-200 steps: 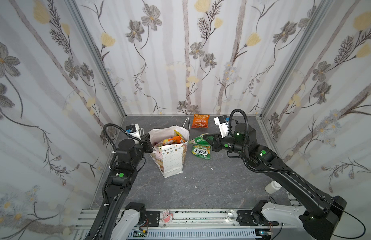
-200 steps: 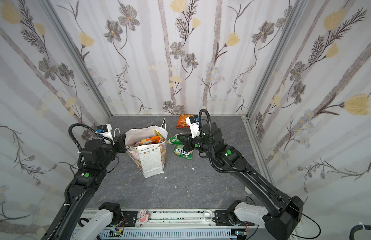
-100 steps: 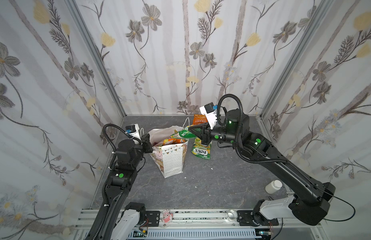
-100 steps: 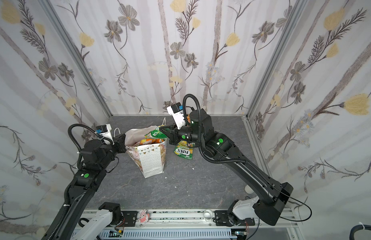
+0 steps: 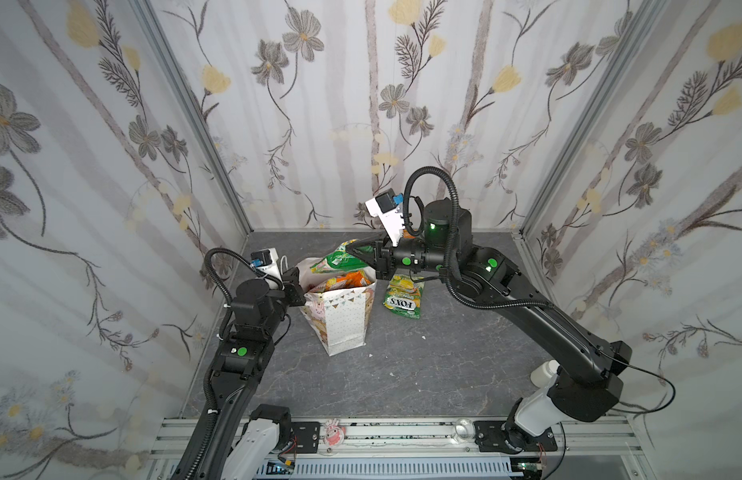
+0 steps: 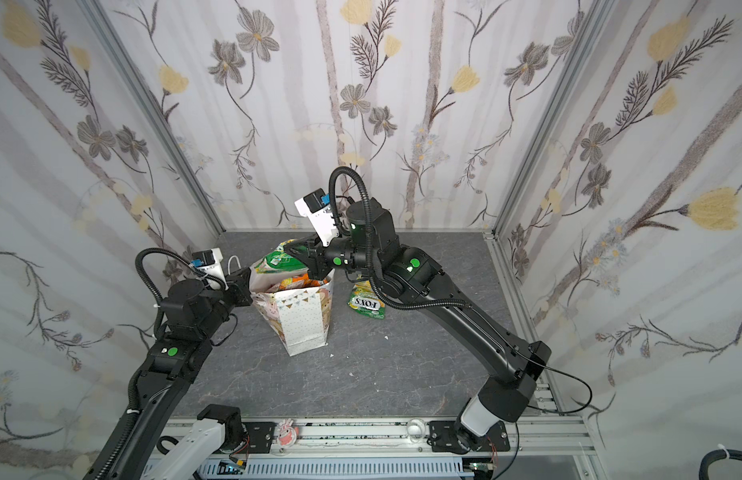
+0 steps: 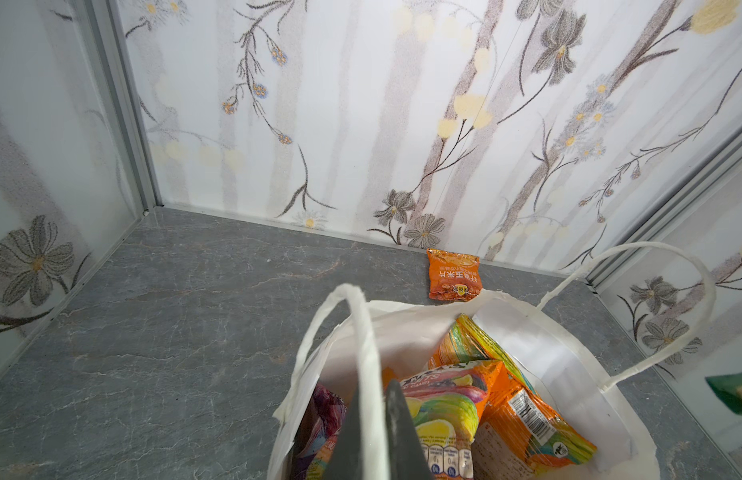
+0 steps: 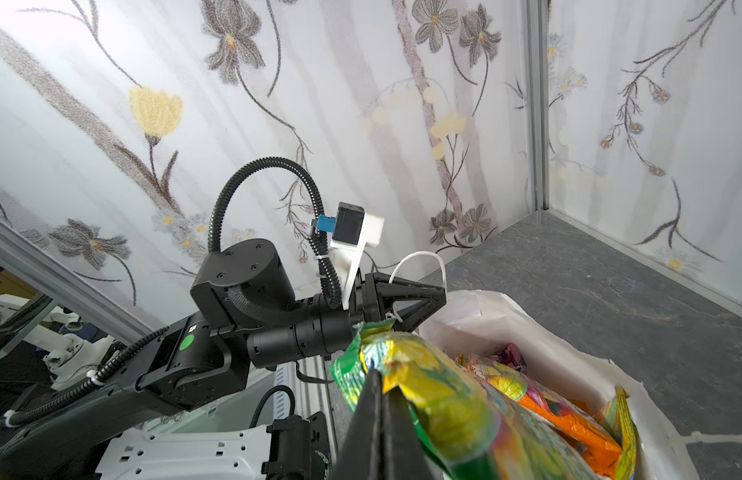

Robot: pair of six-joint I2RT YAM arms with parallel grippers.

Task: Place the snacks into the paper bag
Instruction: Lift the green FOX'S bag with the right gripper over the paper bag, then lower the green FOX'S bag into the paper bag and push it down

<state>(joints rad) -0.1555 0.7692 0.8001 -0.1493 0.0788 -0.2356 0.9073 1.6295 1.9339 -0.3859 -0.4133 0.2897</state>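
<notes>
Floral-papered walls (image 5: 361, 104) enclose a grey stone-look tabletop (image 5: 402, 374).

Top views: in both, the paper bag (image 5: 344, 320) stands upright at about 10 o'clock from the table's centre, with its mouth open and several packets inside. The left gripper (image 5: 295, 280) sits at the bag's 9 o'clock rim, pressed together on the paper. The right gripper (image 5: 352, 249) reaches in from 2 o'clock. It pinches a green packet (image 5: 338, 262) that hangs over the mouth, not yet released. One FOX'S packet (image 5: 402, 297) lies flat just beside the bag, at its 3 o'clock.

Left wrist view: a dark finger (image 7: 398, 440) clamps the bag's rim. Inside lie orange packets (image 7: 523, 419), a fruit-printed packet (image 7: 440, 399) and a purple packet (image 7: 323, 415). A lone orange packet (image 7: 454, 274) lies on the table at its 12 o'clock edge, close to the back wall.

Right wrist view: closed fingers (image 8: 377, 428) grip the green packet's edge above the bag's mouth.

Assessment: loading appears mostly done. The release of the held packet is the step in hand. Two packets on the table remain outstanding.
</notes>
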